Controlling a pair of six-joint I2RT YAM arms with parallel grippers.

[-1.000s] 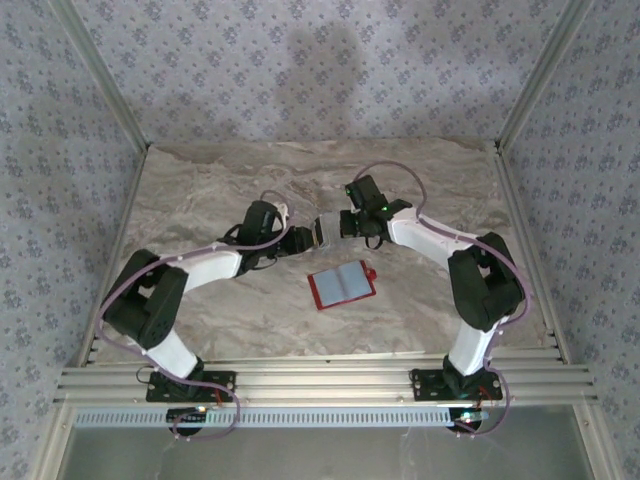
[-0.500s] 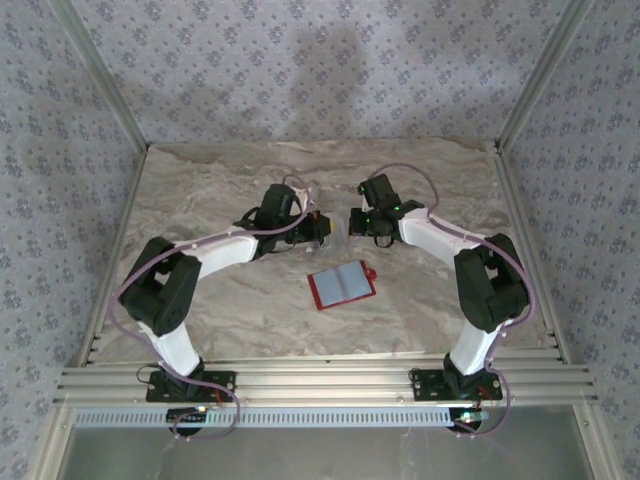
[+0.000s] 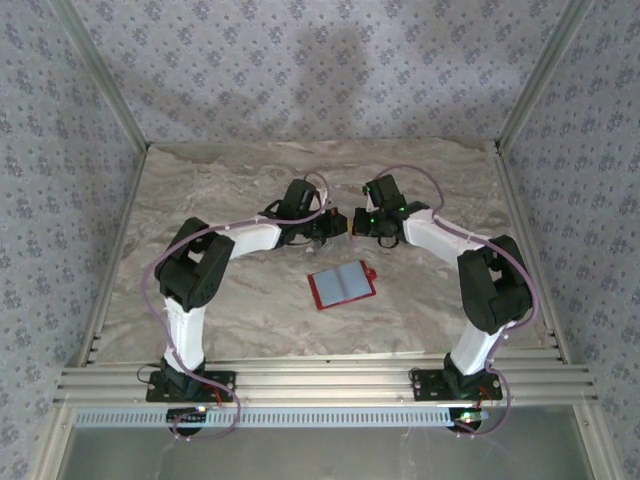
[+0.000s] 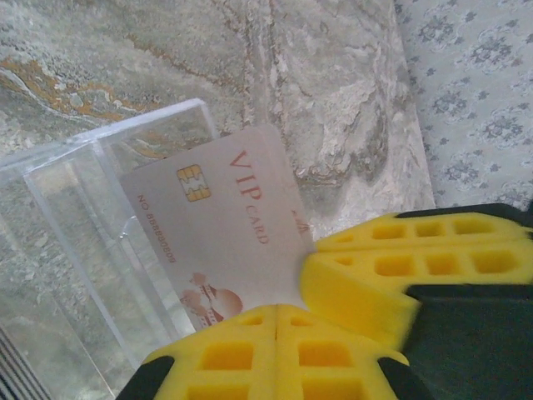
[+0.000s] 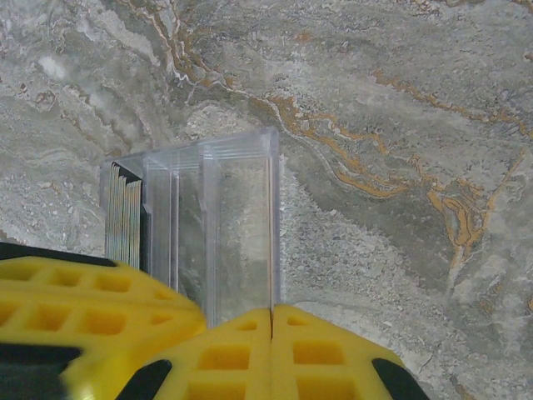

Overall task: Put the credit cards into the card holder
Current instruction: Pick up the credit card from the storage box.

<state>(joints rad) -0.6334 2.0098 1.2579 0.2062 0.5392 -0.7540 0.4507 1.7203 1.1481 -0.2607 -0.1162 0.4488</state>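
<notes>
Two claws meet tip to tip over the far middle of the marble table [image 3: 200, 190], with a clear plastic card case [image 5: 225, 217] between them. The right claw [image 5: 271, 312] has its yellow pads pressed together on a thin upright edge at the case's right-hand wall. Whether that edge is the wall alone or a card laid against it, I cannot tell. Left of this claw, in the case's far-left slot, a stack of credit cards [image 5: 125, 221] stands on edge. A yellow pad of the left claw [image 4: 275, 310] pushes in just below the stack and hides its lower end. In the left wrist view that claw's own pads are closed with no gap. A pinkish VIP card [image 4: 221, 237] with a gold chip lies face-on just above them, resting against the case. Its lower corner runs down to the pads, and a grip on it cannot be made out. To the right of the left claw, the other claw's yellow finger covers the card's lower right edge. Patterned wallpaper [image 4: 475, 83] rises beyond the table edge. The red card holder [image 3: 342, 285] lies open and flat on the table, pale pockets up. It sits on the arm-base side of both claws, well apart from them.
</notes>
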